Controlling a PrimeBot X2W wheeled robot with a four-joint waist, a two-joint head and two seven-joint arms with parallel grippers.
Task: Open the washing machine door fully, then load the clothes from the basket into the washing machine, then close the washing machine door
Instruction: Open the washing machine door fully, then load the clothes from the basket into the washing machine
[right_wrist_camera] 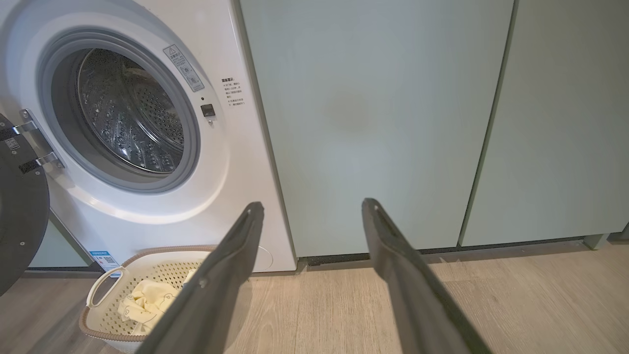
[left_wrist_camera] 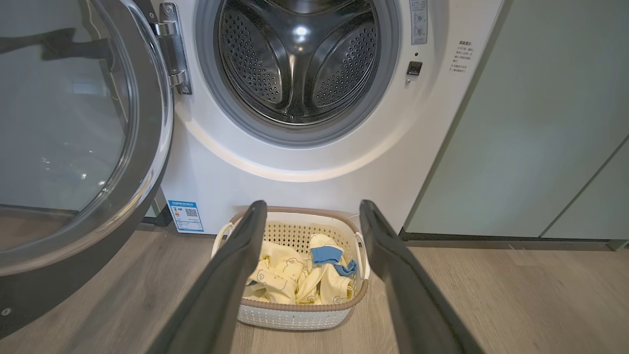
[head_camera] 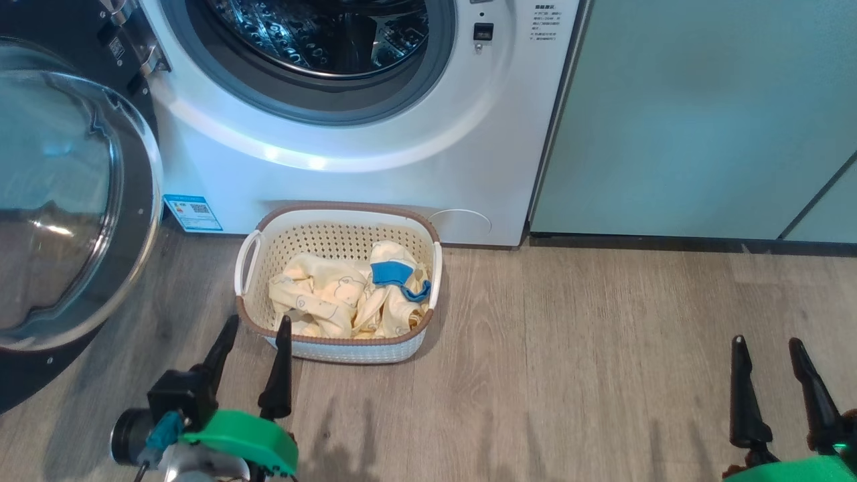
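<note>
The clothes (head_camera: 348,298) in the basket (head_camera: 338,213) look soft and light; we would pinch the bunched middle. Both the left gripper (head_camera: 258,328) and the right gripper (head_camera: 766,343) have their fingers spread, empty.

On the washing machine (head_camera: 348,181), the blue QR sticker (head_camera: 193,213) and small print (head_camera: 548,23) are unreadable.
</note>
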